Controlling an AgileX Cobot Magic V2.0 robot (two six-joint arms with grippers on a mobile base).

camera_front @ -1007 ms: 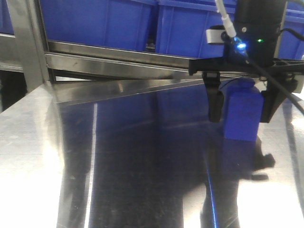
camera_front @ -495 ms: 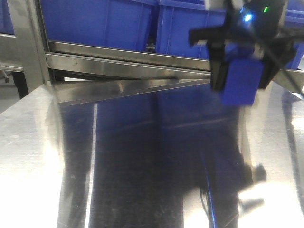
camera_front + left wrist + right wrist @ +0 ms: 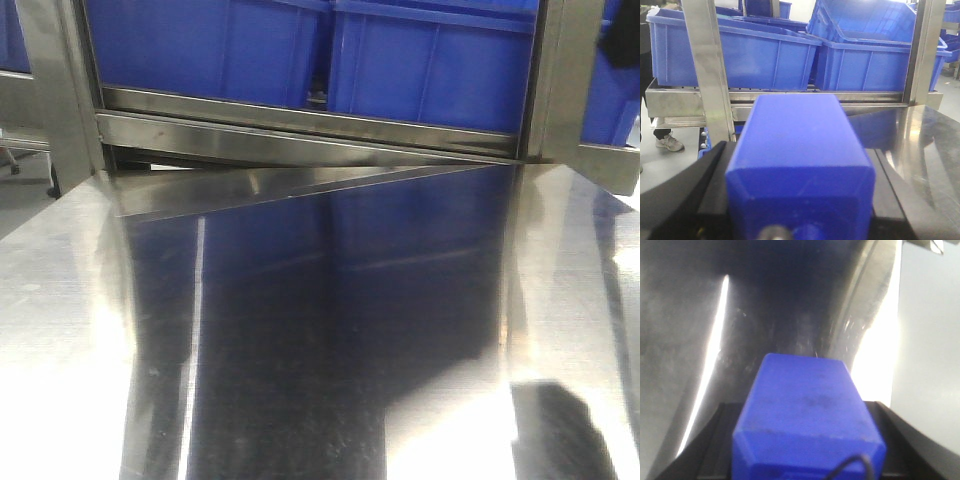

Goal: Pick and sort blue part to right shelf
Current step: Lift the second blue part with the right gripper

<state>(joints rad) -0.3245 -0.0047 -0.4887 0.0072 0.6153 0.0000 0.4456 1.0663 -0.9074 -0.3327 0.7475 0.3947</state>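
The left gripper (image 3: 797,167) is closed on a blue block (image 3: 797,132) and holds it up, facing the far blue bins (image 3: 765,55). The right gripper (image 3: 802,412) grips a second blue block (image 3: 807,400) above the steel table (image 3: 685,315). Both blocks seem stiff, smooth and rather light, so the flat sides look best for holding.

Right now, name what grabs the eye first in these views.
A big blue block fills the left wrist view, held in the left pincer and facing the blue bins on the shelf. A second blue block sits in the right pincer above the shiny steel table.
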